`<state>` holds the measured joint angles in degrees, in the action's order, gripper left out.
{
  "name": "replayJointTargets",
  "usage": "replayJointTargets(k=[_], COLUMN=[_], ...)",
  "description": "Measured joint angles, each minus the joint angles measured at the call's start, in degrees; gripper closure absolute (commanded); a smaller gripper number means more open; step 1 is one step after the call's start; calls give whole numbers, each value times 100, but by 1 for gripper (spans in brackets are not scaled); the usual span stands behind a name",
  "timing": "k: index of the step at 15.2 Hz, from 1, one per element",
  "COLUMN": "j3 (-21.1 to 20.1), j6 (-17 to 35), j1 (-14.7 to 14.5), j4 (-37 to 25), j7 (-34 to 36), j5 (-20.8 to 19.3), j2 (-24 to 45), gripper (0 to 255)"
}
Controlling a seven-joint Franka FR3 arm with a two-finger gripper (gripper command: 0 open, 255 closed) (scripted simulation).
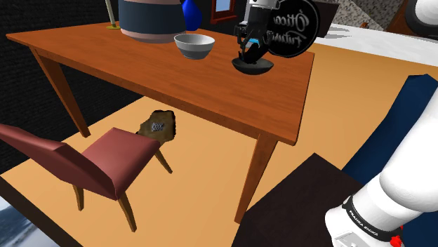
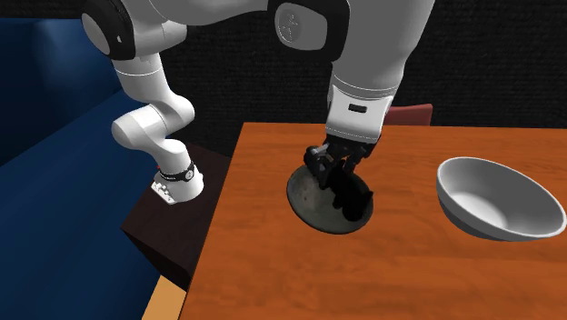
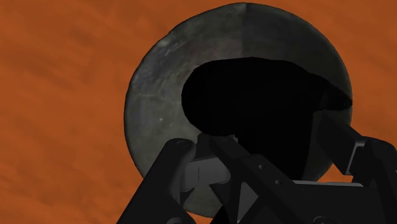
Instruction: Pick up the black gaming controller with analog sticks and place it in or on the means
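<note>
The black gaming controller (image 2: 353,198) is down inside a dark grey bowl (image 2: 309,195) on the wooden table, near the edge closest to the robot's stand. My gripper (image 2: 338,175) reaches into the bowl from above, shut on the controller, whose lower end is at the bowl's inner surface. In the wrist view the controller (image 3: 261,95) is a black mass between my fingers (image 3: 184,175), covering much of the bowl's (image 3: 159,95) floor. The shoulder view has the gripper (image 1: 250,55) right over the same bowl (image 1: 253,68).
A light grey bowl (image 1: 194,45) stands a short way from the dark one on the table (image 1: 140,63). A large striped pot (image 1: 147,19) and a blue vase (image 1: 191,14) are at the back. A red chair (image 1: 91,165) stands below the table's side.
</note>
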<state>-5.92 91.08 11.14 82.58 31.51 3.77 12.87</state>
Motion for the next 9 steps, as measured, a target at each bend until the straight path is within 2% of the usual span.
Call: replayJointTargets(k=[4,5,9], j3=[1,1,1], j6=[13,13,13], j1=[1,1,1], j4=[10,10,10], j7=[-3,-3,-3], j5=[0,0,0], j2=[-1,0,0], gripper=[255,0,0])
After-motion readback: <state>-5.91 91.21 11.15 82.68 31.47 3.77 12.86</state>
